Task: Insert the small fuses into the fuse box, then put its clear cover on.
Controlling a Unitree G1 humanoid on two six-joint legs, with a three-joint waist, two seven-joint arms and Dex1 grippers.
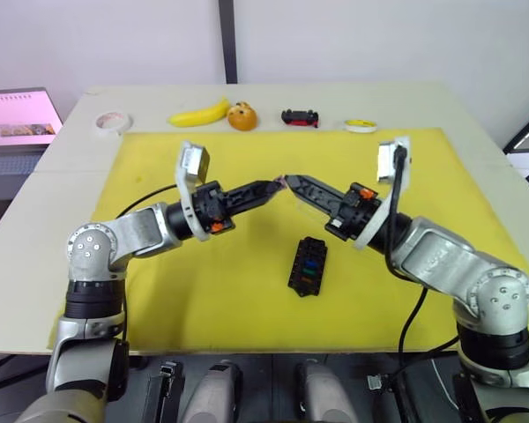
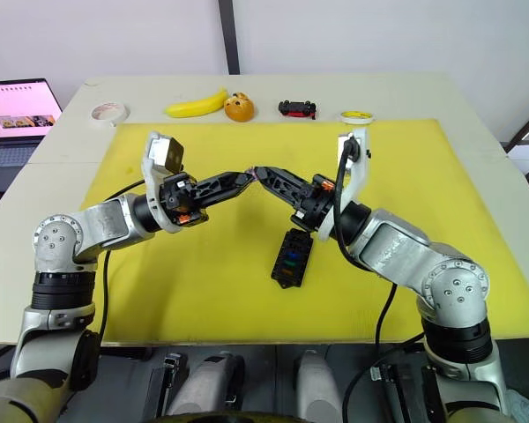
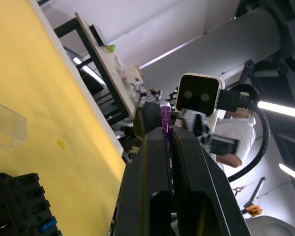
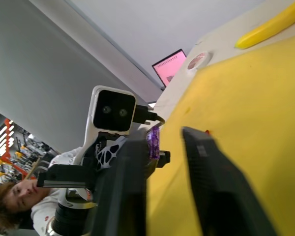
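- The fuse box (image 1: 308,266), a black block, is seen lying flat on the yellow mat (image 1: 203,291), nearest the robot and just right of the mat's middle; blue, green and orange fuses are seen seated in its slots.
- In the left wrist view, the clear cover (image 3: 6,129) is seen lying on the mat, just beside the fuse box and apart from it.
- Above the mat, beyond the fuse box, the two hands are brought tip to tip in the air.
- The left hand (image 1: 271,188) is clenched on a purple fuse (image 3: 165,119), which is pinched between its fingertips and stands out past them.
- The right hand (image 1: 293,182) is held with its fingers parted; in the right wrist view the purple fuse is seen beside its finger (image 4: 125,182), and whether it is touched cannot be told.
- The fuse is thus kept off the mat, well above the fuse box and not in a slot.
- At the far edge of the tabletop (image 1: 62,185), past the mat, a roll of white tape (image 1: 112,121), a banana (image 1: 199,114), an orange toy (image 1: 242,115), a small black-and-red toy car (image 1: 301,116) and a yellow roll (image 1: 361,126) are lined up in a row.
- A laptop (image 1: 18,123) with a pink screen is seen off the far left corner.
- A person is seen in the background of the wrist views.
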